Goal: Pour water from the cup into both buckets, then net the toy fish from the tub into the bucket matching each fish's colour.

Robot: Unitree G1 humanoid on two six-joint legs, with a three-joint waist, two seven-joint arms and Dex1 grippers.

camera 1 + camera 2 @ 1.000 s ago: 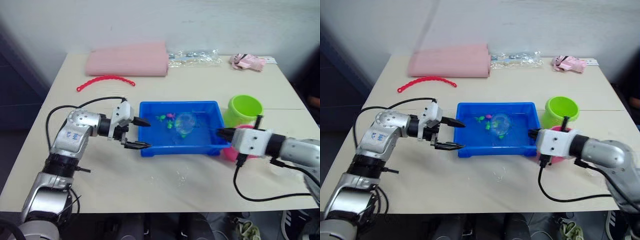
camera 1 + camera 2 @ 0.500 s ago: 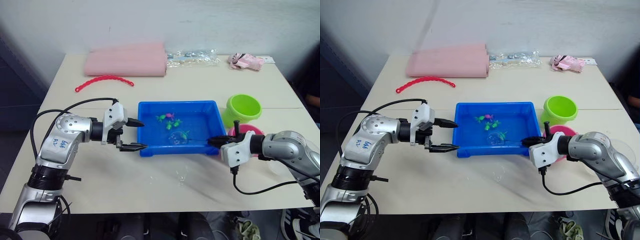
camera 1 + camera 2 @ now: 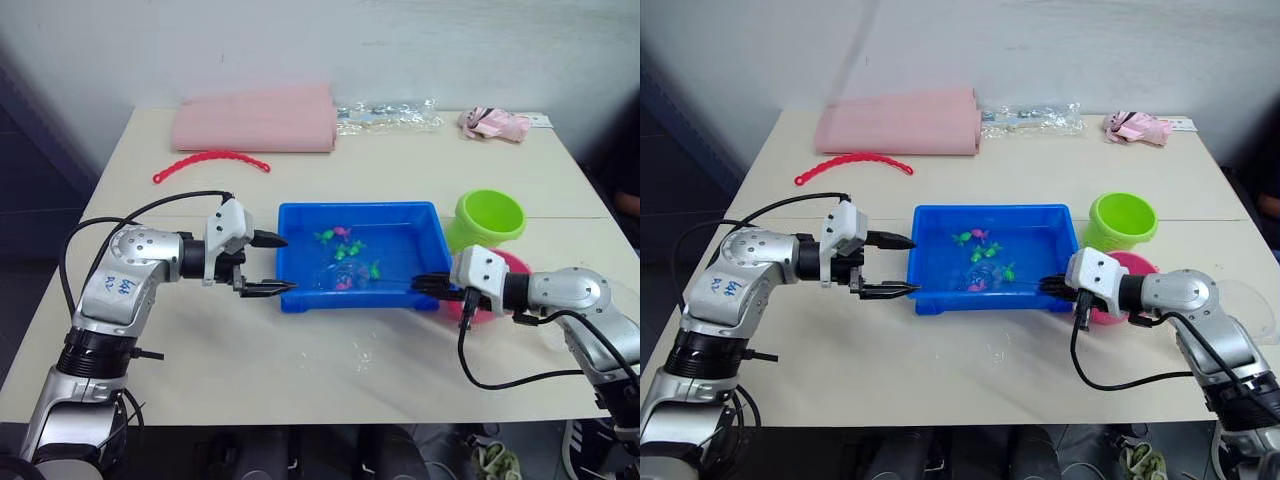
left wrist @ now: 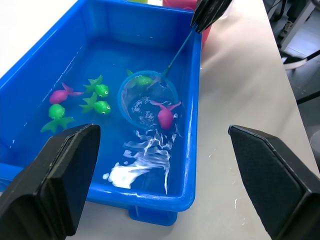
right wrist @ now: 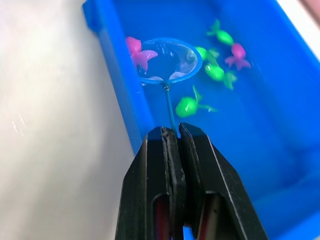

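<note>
The blue tub (image 3: 300, 215) holds water and several green and pink toy fish (image 4: 100, 106). My right gripper (image 3: 428, 285) is shut on the net's thin handle at the tub's front right corner. The net (image 4: 145, 100), its light blue hoop (image 5: 169, 61) dipped in the water, lies near the front wall. One pink fish (image 4: 164, 114) rests at the hoop's rim and a green fish (image 4: 143, 80) sits at its far side. My left gripper (image 3: 283, 264) is open, its fingers pointing at the tub's left wall. The green bucket (image 3: 490, 218) and pink bucket (image 3: 518, 266) stand right of the tub. A clear cup (image 3: 1248, 310) shows faintly by my right forearm.
A folded pink cloth (image 3: 255, 120), a red beaded strip (image 3: 210, 162), a clear plastic bag (image 3: 385, 113) and a small pink item (image 3: 495, 122) lie along the table's far side. Water drops (image 3: 362, 352) mark the table in front of the tub.
The net has come down from above the tub's middle into the water near the front wall. My right gripper has shifted with it. The left gripper has barely moved.
</note>
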